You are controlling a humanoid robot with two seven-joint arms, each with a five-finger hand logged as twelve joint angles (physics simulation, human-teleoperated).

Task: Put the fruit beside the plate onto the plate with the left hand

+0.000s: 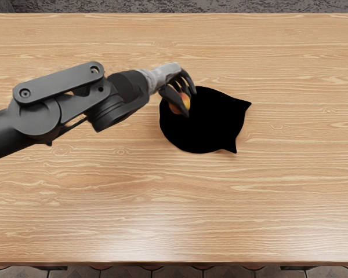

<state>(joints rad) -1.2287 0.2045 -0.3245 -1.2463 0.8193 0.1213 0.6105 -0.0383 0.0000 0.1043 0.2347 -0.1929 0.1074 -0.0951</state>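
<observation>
The left hand [175,87] has its fingers curled around a small orange fruit [180,105]. It holds the fruit over the left edge of the black plate [211,124] on the wooden counter [174,202]. The fruit looks round and is mostly hidden, so which way it points cannot be told.

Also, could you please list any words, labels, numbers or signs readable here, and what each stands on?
There are none: no word, label, number or sign shows on the left hand, the fruit it grasps, the black plate or the wooden table.
</observation>
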